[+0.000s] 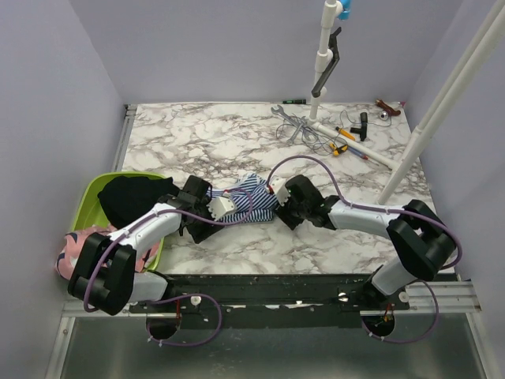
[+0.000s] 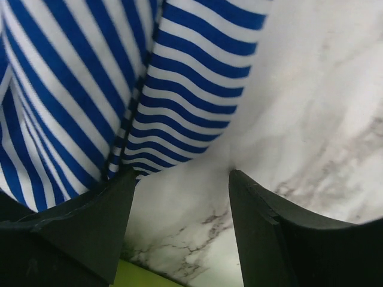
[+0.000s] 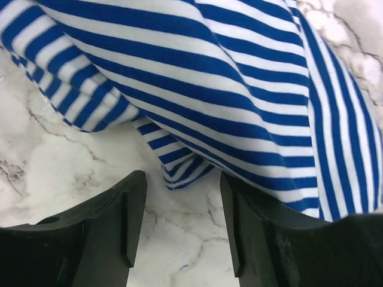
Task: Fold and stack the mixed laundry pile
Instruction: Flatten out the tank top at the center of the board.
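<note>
Top external view: the striped garment [image 1: 251, 197] lies on the marble table [image 1: 205, 142], its long axis running left to right between the two grippers, about equally near each. Left gripper [image 2: 181, 176] and right gripper [image 3: 182, 179] stand partly open, apparently gripping nothing, with cloth just ahead of each.

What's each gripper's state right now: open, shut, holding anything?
Left gripper: open, nothing between the fingers; striped garment lies just ahead.
Right gripper: open, holding nothing; same garment just ahead.
</note>
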`<state>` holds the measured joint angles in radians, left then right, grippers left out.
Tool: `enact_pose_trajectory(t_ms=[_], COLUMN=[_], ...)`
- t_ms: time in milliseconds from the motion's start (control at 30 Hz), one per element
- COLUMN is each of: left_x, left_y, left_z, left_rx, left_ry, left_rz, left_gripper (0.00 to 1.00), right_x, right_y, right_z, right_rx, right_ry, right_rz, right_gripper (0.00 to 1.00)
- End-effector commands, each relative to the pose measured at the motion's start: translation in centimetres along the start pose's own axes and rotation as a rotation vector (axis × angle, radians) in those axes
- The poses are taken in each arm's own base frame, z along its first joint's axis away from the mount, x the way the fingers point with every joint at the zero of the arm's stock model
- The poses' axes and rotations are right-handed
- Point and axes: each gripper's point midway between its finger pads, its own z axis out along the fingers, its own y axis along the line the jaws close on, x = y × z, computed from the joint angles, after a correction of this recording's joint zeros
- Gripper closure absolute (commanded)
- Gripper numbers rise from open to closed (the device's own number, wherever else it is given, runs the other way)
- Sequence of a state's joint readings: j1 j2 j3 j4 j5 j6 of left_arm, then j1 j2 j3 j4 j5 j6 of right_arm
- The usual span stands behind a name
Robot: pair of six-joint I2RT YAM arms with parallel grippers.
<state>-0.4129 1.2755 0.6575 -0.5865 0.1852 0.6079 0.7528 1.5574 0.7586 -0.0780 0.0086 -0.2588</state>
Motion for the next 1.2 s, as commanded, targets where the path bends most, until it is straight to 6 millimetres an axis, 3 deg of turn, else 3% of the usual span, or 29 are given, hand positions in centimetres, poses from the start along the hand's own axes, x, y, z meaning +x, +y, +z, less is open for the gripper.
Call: enact_pose_trajectory(t_ms=[0, 100, 200, 300, 333, 433, 533, 667, 800, 933, 1067, 1167], left_x=[0.0, 0.0, 0.0, -0.5, -0.9, -2.1, -3.3, -5.1, -7.6, -9.1, -9.5, -9.2], left_y=[3.4, 3.6, 4.0, 3.8, 3.8, 3.9, 4.7, 5.6, 5.1, 3.6, 1.2, -1.5], left_z=[0.2, 0.1, 0.0, -0.8, -1.3, -3.4, -5.3, -7.4, -9.8, -10.0, -7.9, -5.2], left_rx=[-0.179, -0.193, -0.209, -0.201, -0.203, -0.202, -0.218, -0.235, -0.193, -0.113, -0.047, 0.001], left_ry=[0.021, 0.009, 0.018, -0.005, -0.026, -0.094, -0.156, -0.190, -0.266, -0.312, -0.291, -0.229], left_rz=[-0.017, -0.001, -0.009, -0.019, -0.018, -0.023, -0.032, -0.036, -0.021, -0.007, 0.066, 0.149], left_gripper=[0.34, 0.33, 0.33, 0.33, 0.33, 0.33, 0.32, 0.32, 0.32, 0.31, 0.30, 0.30], right_x=[-1.4, -1.1, -0.8, -0.8, -0.7, -1.4, -4.8, -11.9, -16.6, -16.8, -16.4, -15.6], right_y=[-2.3, -2.5, -2.7, -2.5, -2.6, -3.4, -4.4, -5.5, -7.2, -8.8, -10.5, -12.0], right_z=[-0.3, -0.1, 0.7, 1.7, 1.9, 1.3, -1.3, -7.9, -13.8, -16.0, -16.4, -15.8], right_rx=[0.123, 0.126, 0.131, 0.115, 0.123, 0.152, 0.178, 0.181, 0.231, 0.288, 0.284, 0.305], right_ry=[-0.022, -0.011, 0.008, 0.012, 0.020, 0.036, -0.022, -0.224, -0.378, -0.393, -0.404, -0.382], right_rz=[0.016, 0.012, 0.021, 0.022, 0.028, 0.039, 0.060, 0.103, 0.136, 0.185, 0.258, 0.300], right_gripper=[0.39, 0.39, 0.54, 0.60, 0.66, 0.96, 0.99, 0.99, 0.99, 0.99, 0.99, 0.99])
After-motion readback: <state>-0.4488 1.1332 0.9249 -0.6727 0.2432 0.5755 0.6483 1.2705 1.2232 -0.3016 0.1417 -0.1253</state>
